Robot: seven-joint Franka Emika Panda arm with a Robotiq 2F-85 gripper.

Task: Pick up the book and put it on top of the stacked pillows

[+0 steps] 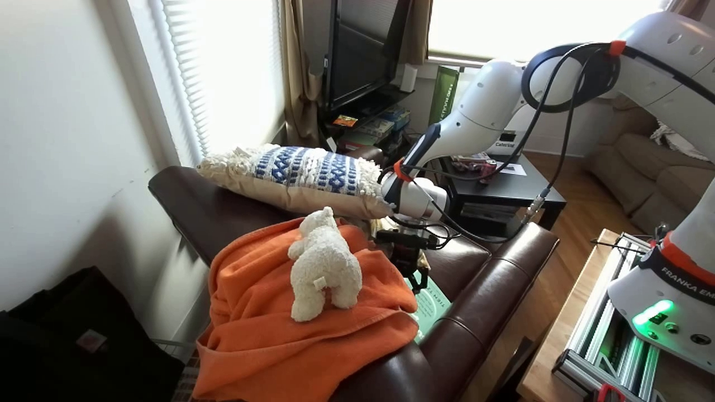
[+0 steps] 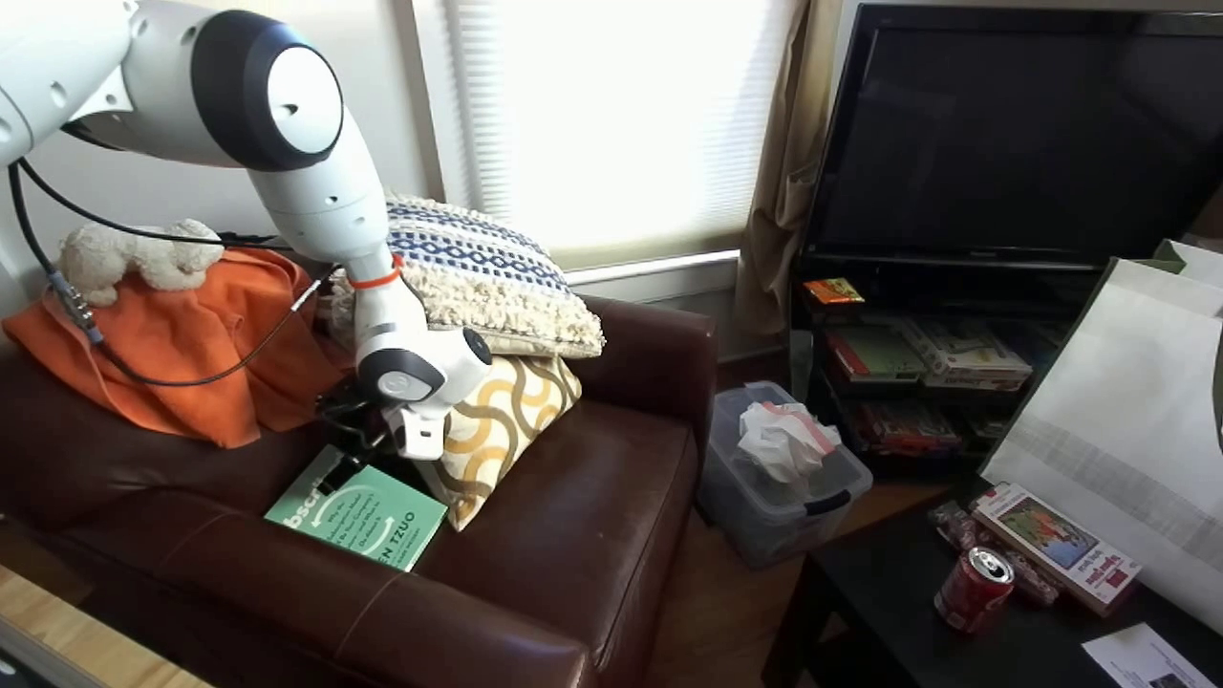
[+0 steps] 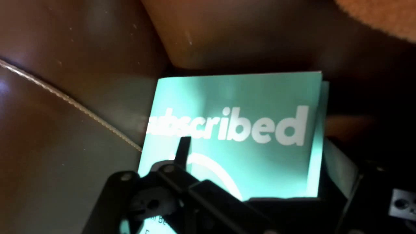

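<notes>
Wrist view only: "scribed" on book

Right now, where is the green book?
In an exterior view's lower left, the green book lies on the leather seat, beside the armrest and near the swirl-patterned pillow.

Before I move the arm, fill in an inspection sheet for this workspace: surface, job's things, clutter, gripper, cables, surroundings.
Surface: brown leather sofa, glossy, with seams.
Book: teal-green, cover up on the seat, not yet on the pillows.
Stacked pillows: blue-banded one atop a gold-patterned pillow.
Clutter: orange blanket on the sofa, white plush toy on it.
Gripper: open over the book; in the wrist view one finger overlaps the cover.
Held object: nothing seen.
Cables: black cables along the arm, hanging in slack loops.
Surroundings: television, clear bin, black table bearing a red can.
</notes>
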